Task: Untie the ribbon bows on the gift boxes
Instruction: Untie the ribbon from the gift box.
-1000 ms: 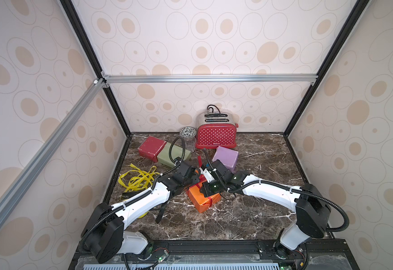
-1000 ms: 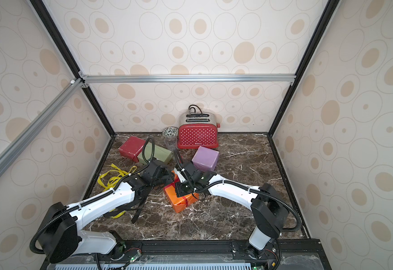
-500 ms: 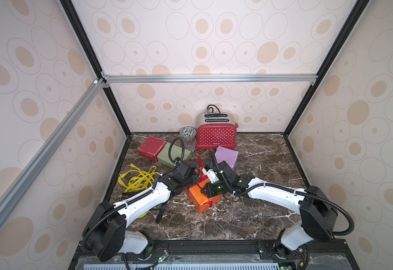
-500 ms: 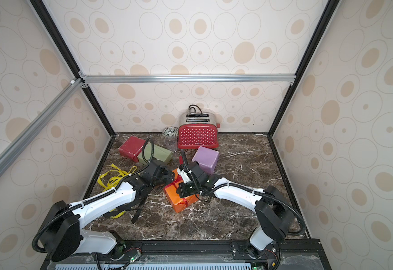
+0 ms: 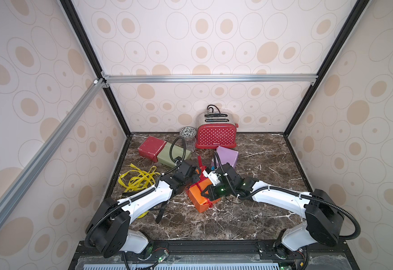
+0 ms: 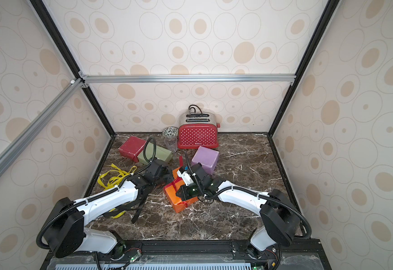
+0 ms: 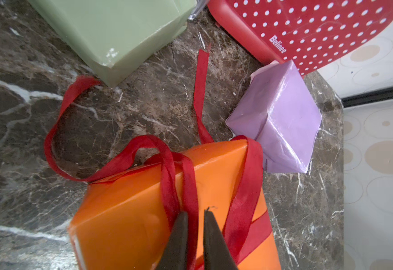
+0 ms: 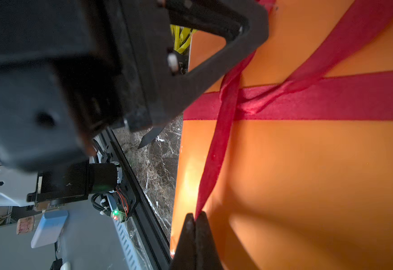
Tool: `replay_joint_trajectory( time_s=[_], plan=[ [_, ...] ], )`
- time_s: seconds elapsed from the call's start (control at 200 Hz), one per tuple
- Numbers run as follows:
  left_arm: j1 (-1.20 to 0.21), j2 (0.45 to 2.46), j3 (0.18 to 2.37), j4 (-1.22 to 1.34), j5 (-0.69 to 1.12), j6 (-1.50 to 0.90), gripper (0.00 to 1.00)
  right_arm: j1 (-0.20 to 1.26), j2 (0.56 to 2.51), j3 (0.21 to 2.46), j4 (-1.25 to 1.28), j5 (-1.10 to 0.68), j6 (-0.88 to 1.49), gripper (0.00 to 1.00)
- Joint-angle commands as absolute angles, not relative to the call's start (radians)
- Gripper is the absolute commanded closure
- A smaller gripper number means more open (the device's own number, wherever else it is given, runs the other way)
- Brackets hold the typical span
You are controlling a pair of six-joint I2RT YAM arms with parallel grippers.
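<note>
Fingertips of left gripper [image 7: 195,216] are closing on, and those of right gripper [image 8: 194,216] clamp, the red ribbon [image 7: 167,180], knotted on the orange box [image 7: 125,210]; dark red box [image 5: 151,147], olive box [image 7: 120,30] and lilac box [image 7: 277,121] lie bare.

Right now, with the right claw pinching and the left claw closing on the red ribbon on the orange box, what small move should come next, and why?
Probably draw the right claw away from the orange box. The left claw is still closing on a strand of the red ribbon, but the right is shut on one, and its strand runs straight to the knot, not yet undone.
</note>
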State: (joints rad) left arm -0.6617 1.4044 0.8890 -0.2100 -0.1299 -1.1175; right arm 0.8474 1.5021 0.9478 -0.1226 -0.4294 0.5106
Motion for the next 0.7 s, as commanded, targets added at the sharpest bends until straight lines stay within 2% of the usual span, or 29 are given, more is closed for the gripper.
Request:
replay_joint_trajectory(
  time_s=[0.0,0.075,0.696],
  plan=[
    [-0.650,1.419,0.907,-0.255,-0.172,-1.104,0.96,0.847,1.472,0.928,-0.148,-0.451,0.486,1.00],
    [-0.645,1.414,0.907,-0.252,-0.176,-1.102,1.00,0.846,1.463,0.922,-0.156,-0.444,0.484,1.00],
    [-0.533,1.384,0.930,-0.267,-0.166,-1.037,1.00,0.836,1.285,0.785,-0.334,-0.317,0.448,1.00]
  ],
)
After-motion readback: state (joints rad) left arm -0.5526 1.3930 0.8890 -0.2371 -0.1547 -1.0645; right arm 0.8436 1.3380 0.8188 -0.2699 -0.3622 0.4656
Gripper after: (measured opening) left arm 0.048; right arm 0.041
